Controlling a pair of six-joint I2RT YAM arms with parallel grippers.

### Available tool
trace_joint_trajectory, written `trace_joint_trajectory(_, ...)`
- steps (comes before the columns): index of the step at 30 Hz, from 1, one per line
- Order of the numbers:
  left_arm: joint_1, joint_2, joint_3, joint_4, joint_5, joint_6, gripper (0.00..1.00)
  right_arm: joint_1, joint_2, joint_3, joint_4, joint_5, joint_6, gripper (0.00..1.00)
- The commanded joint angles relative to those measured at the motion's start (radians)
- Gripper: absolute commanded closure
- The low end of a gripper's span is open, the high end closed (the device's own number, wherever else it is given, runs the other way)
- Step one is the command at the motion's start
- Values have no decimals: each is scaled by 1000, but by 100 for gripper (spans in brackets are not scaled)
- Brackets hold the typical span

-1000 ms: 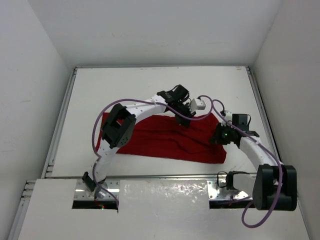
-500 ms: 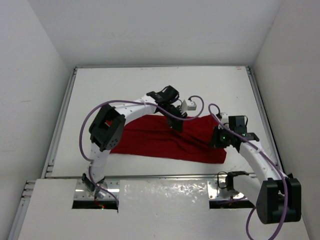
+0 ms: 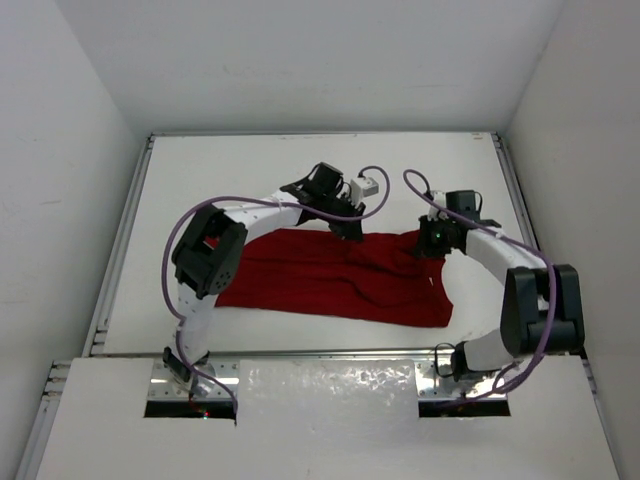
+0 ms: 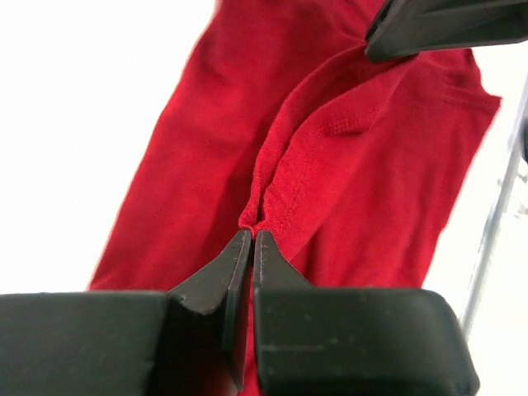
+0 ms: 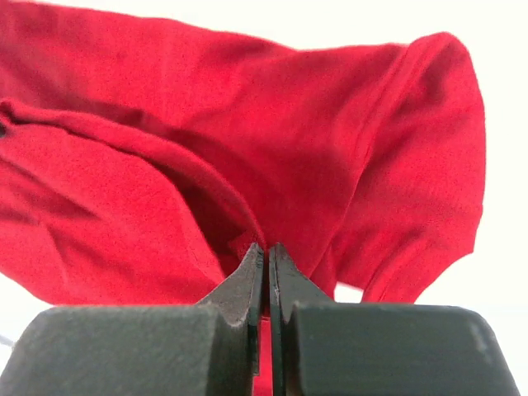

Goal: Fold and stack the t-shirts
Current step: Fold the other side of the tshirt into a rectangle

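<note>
On white table [image 3: 250, 170], dark red wrinkly cloth t-shirt [image 3: 330, 285] lies spread. Jaws of left gripper [image 4: 252, 237] clamp raised cloth ridge; right gripper [image 5: 266, 252] pinches fold by sleeve. Paired ridge grips likely set up fold.

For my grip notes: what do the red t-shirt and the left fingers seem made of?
The red t-shirt: soft knit cloth, probably cotton, matte; wrinkles and a stitched hem show. The fingers: hard black plastic, probably; smooth, dull faces.

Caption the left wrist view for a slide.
Left gripper pinched shut on a raised ridge of the dark red t-shirt, above the white table.
</note>
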Motion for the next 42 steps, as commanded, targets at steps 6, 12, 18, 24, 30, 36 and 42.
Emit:
trace_joint_trajectory(6, 13, -11, -33, 147, -117, -97, 100, -9, 127, 108, 97, 80, -16, 100)
trace_joint_trajectory(12, 15, 11, -36, 157, -119, -104, 100, -15, 170, 139, 117, 85, -3, 100)
trace_joint_trajectory(18, 13, 37, -48, 152, -119, -121, 100, -16, 196, 174, 82, 137, 1, 69)
trace_joint_trajectory(24, 15, 37, -70, 155, -137, -135, 100, -27, 49, 154, 111, 178, 75, 55)
trace_joint_trajectory(30, 13, 37, -71, 146, -183, -144, 100, -21, -138, -65, 182, 160, 148, 55)
trace_joint_trajectory(36, 12, 45, -74, 140, -142, -137, 96, 26, -182, -162, 295, 68, 174, 78)
trace_joint_trajectory(42, 4, 45, -74, 123, -183, -129, 83, 57, -105, -199, 338, 94, 236, 91)
